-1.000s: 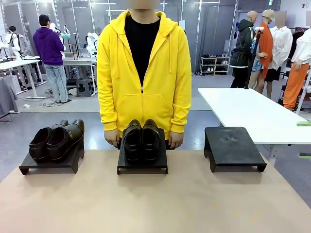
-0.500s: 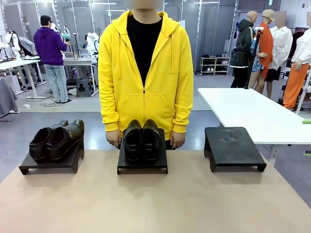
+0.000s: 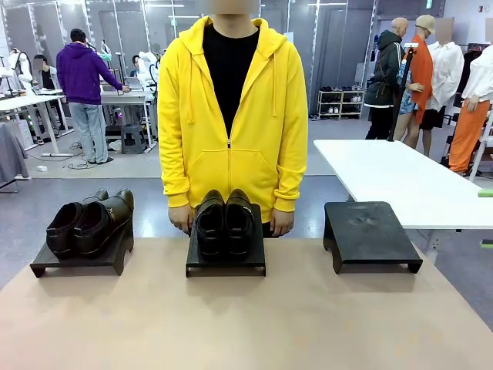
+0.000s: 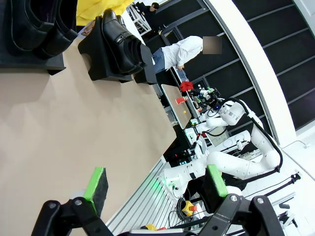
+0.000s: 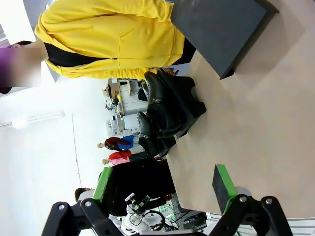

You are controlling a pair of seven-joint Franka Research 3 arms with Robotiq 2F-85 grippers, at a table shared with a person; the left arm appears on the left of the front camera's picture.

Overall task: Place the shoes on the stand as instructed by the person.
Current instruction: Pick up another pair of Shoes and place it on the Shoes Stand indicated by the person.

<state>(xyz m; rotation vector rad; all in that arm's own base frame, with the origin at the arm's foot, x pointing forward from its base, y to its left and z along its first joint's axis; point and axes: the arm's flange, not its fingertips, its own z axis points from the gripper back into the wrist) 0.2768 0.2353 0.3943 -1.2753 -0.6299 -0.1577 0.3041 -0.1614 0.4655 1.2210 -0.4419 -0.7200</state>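
L stand (image 3: 81, 258): black, far-left on table (image 3: 246, 324); carries one pr of shoes (image 3: 88, 223), toes angled toward the person's side and a bit right.
L gripper (image 4: 155, 189): seen in L wrist view, green pads wide apart, nothing btwn them; hovering over bare tabletop, well apart from any shoe.
Mid stand (image 3: 226, 258): centre, second pr of shoes (image 3: 224, 223) on it, side by side, toes facing person.
Person (image 3: 229, 116): yellow hoodie, standing at far edge right behind mid stand; hands (image 3: 280, 223) low at either side of it, prob resting on table edge – hard to tell, partly hidden by shoes. No clear pointing gesture yet.
R stand (image 3: 370, 235): black, bare top, no shoes.
R gripper (image 5: 162, 187): R wrist view, fingers spread full, holding nothing; above table, near side of R stand.
Step in hand: likely waiting for person's cue on which pr goes where.
How to do well: hold both arms off until hand signal is clear; then approach chosen pr from above, grip at heel/collar, one shoe at a time, keep level, set down square on stand w/o nudging neighbour.
Writing/brands: none legible on shoes, stands or hoodie.
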